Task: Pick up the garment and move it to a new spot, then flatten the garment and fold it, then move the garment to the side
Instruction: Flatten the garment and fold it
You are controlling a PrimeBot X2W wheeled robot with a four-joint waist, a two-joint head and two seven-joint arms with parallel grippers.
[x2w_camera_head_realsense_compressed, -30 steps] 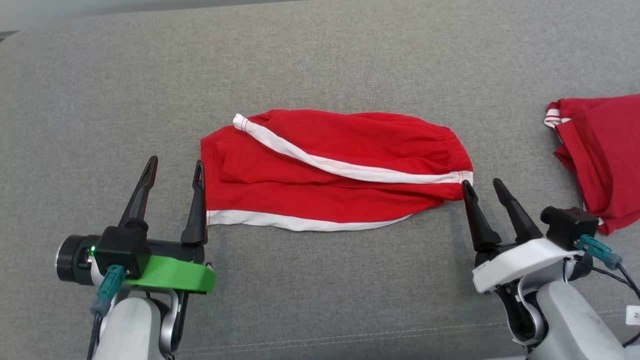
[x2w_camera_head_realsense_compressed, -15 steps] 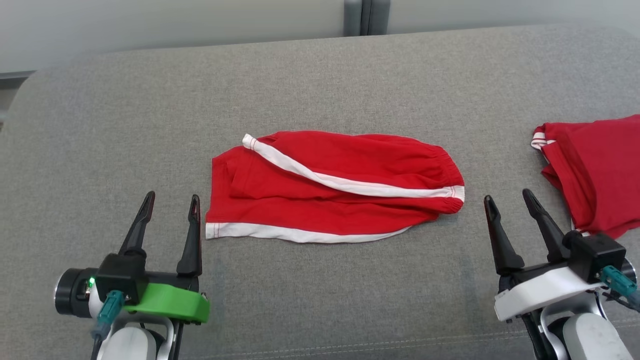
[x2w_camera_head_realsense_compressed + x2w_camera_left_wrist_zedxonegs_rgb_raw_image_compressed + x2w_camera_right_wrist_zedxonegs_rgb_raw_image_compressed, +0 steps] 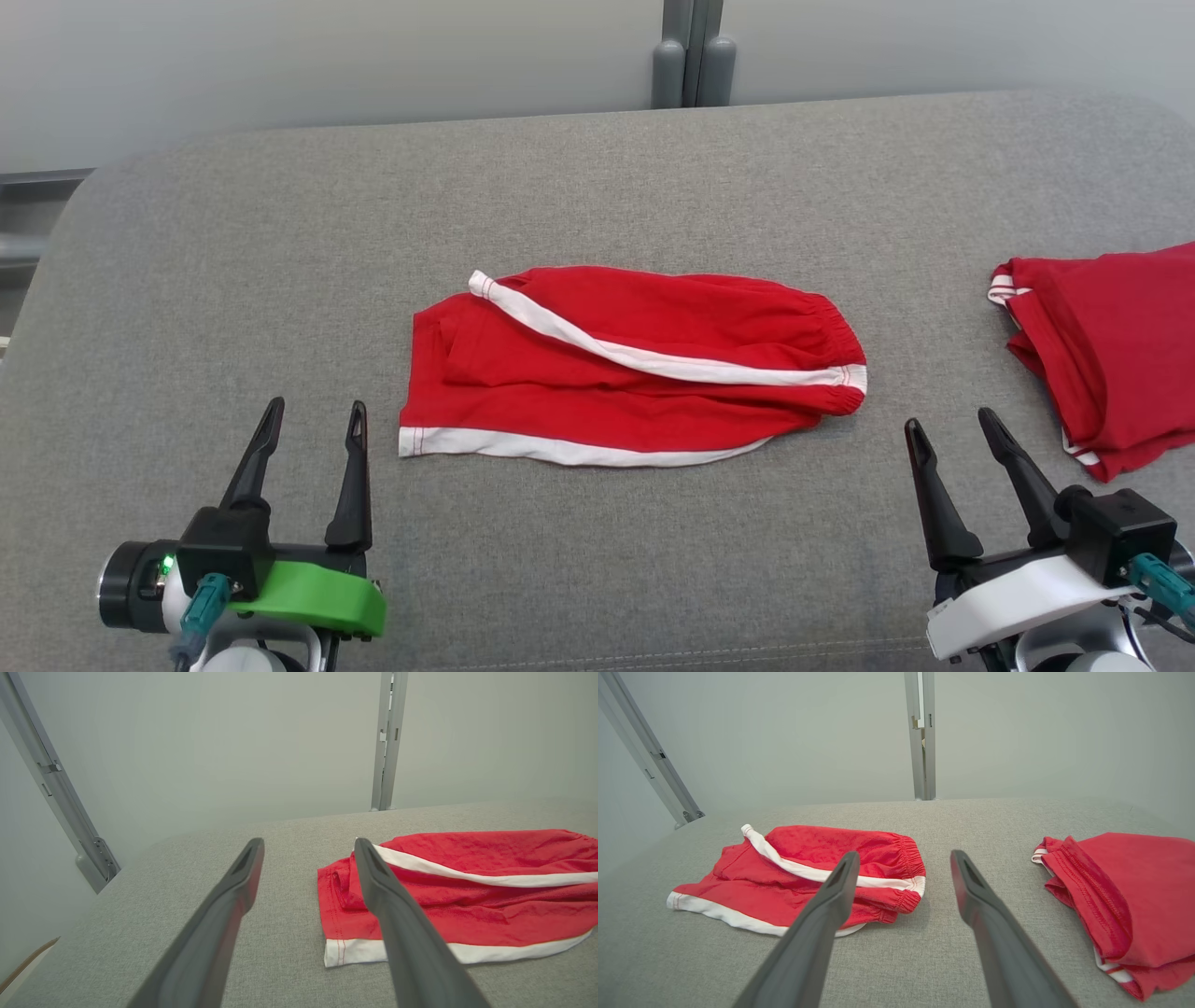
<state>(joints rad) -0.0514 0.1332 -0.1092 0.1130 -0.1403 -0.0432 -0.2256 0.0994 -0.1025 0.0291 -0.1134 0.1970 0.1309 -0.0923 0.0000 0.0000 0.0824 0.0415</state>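
Observation:
Red shorts with white stripes [image 3: 635,369] lie folded in the middle of the grey cushion, waistband to the right; they also show in the left wrist view [image 3: 467,891] and the right wrist view [image 3: 803,877]. My left gripper [image 3: 313,415] is open, empty, just left of the shorts' hem corner and apart from it. My right gripper [image 3: 952,425] is open and empty, a little right of the waistband end, not touching it. From the left wrist, my own gripper [image 3: 308,844] frames the hem edge. The right wrist's gripper [image 3: 901,856] spans bare cushion between the two garments.
A second red garment [image 3: 1111,355] lies folded at the cushion's right side, beside my right gripper, seen also from the right wrist [image 3: 1120,896]. The grey cushion [image 3: 280,280] ends at a pale wall with a grey post [image 3: 689,56] behind.
Both grippers have drawn back from the shorts' ends toward me, staying open. The head camera has tilted up, so the cushion's far edge and wall now show.

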